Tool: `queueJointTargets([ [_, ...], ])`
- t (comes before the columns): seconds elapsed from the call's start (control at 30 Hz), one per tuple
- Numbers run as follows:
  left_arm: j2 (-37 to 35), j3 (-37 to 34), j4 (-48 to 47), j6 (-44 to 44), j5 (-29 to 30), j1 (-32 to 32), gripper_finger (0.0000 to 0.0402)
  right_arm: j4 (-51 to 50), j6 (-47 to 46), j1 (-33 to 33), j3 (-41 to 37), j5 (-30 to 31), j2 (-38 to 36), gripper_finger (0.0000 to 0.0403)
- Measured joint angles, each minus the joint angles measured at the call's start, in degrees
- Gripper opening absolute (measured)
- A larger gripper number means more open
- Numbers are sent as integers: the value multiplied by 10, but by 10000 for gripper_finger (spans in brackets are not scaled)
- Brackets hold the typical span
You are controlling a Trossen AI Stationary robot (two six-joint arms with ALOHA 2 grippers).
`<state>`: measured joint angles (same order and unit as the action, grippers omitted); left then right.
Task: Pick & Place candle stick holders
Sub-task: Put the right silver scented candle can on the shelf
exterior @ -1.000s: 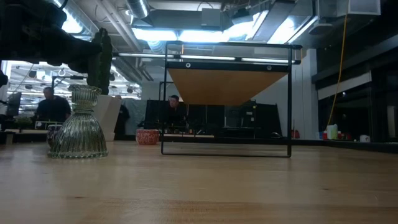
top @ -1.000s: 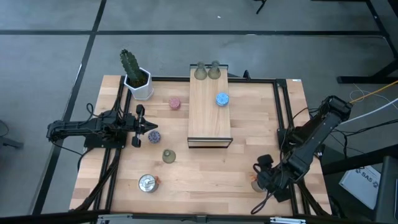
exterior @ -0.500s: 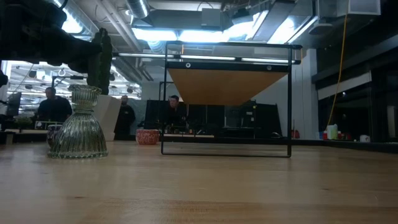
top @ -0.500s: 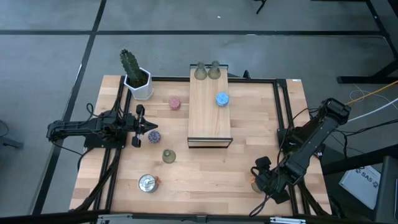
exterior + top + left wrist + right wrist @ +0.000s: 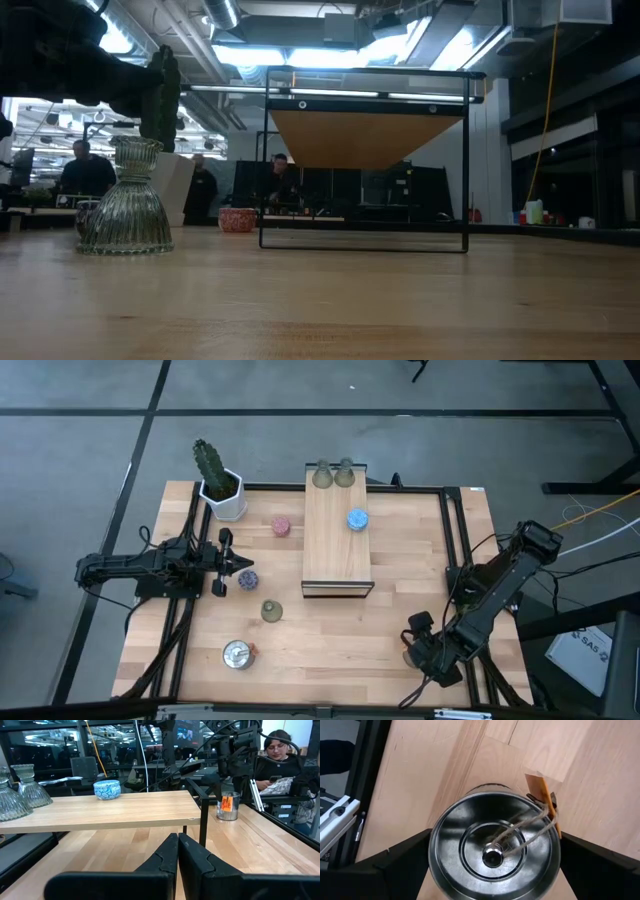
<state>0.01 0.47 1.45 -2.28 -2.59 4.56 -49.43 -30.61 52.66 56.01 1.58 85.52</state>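
A shiny silver candle stick holder (image 5: 494, 852) with an orange tag stands on the table near the near right corner. My right gripper (image 5: 495, 865) points down over it, open, one finger on either side of its rim; no touch shows. My left gripper (image 5: 222, 565) waits shut at the table's left, next to a purple holder (image 5: 245, 580). Another silver holder (image 5: 237, 654), an olive one (image 5: 271, 610) and a pink one (image 5: 281, 525) stand on the table. A blue holder (image 5: 357, 519) and two olive ones (image 5: 333, 475) stand on the raised wooden board (image 5: 337, 555).
A cactus in a white pot (image 5: 220, 485) stands at the far left corner. The board rests on a black frame (image 5: 365, 240) in mid-table. Black rails run along the table's left and right sides (image 5: 452, 550). People show in the room beyond the table.
My right gripper has sunk a little, straight down over the silver holder at the near right, staying open. Nothing else has moved.
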Motion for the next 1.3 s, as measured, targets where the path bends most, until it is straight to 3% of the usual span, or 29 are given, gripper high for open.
queueJointTargets([
  [1.3, 0, 0, 0, 0, 0, 0, 6, 5, 0, -3, 0, 3, 0, 380],
])
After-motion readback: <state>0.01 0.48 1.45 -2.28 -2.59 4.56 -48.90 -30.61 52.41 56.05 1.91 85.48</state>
